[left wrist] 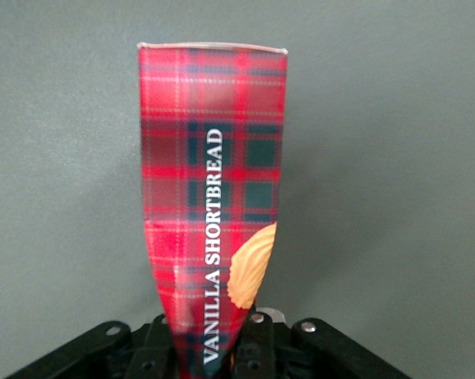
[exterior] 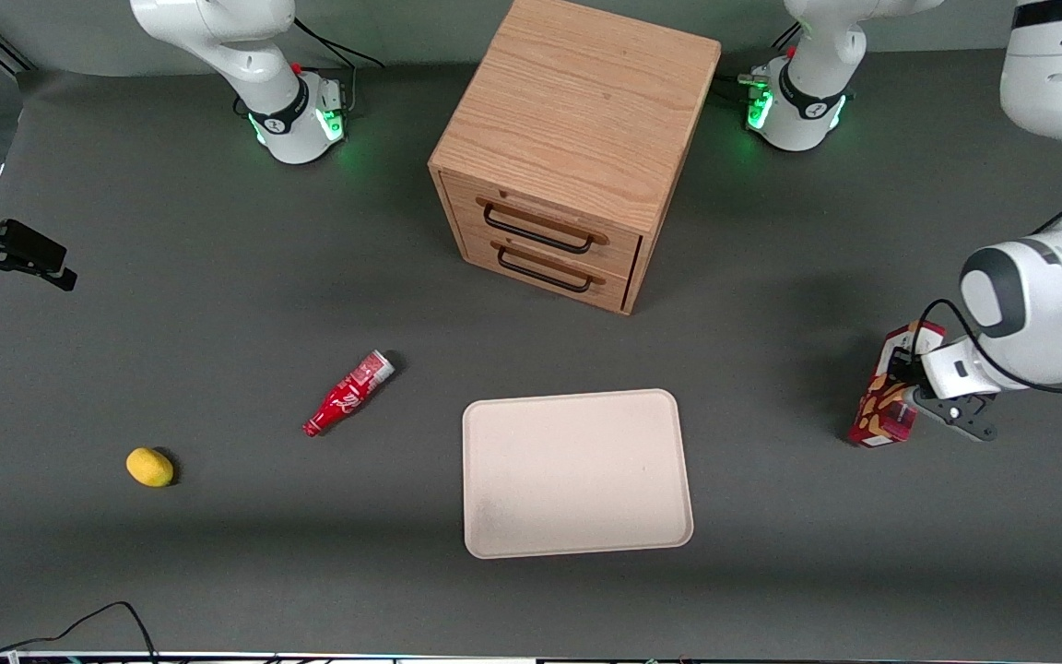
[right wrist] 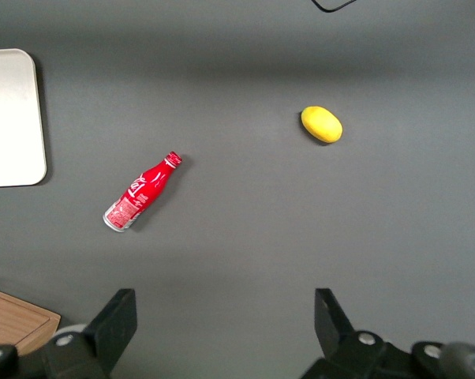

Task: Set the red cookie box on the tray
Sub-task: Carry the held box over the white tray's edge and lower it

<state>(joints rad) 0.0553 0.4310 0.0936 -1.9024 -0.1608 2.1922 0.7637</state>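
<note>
The red cookie box [exterior: 883, 402] is on its long narrow side toward the working arm's end of the table, white end away from the front camera, well apart from the tray [exterior: 577, 472]. My left gripper [exterior: 906, 393] is shut on the box's side. In the left wrist view the tartan box [left wrist: 212, 189] reaches away from the gripper [left wrist: 214, 351], pinched narrow between the fingers. I cannot tell whether its lower side touches the table. The cream tray lies flat with nothing on it, and its corner also shows in the right wrist view [right wrist: 9, 118].
A wooden two-drawer cabinet [exterior: 572, 148] stands farther from the front camera than the tray. A red bottle [exterior: 348, 394] lies on its side toward the parked arm's end, with a yellow lemon [exterior: 150, 467] farther that way.
</note>
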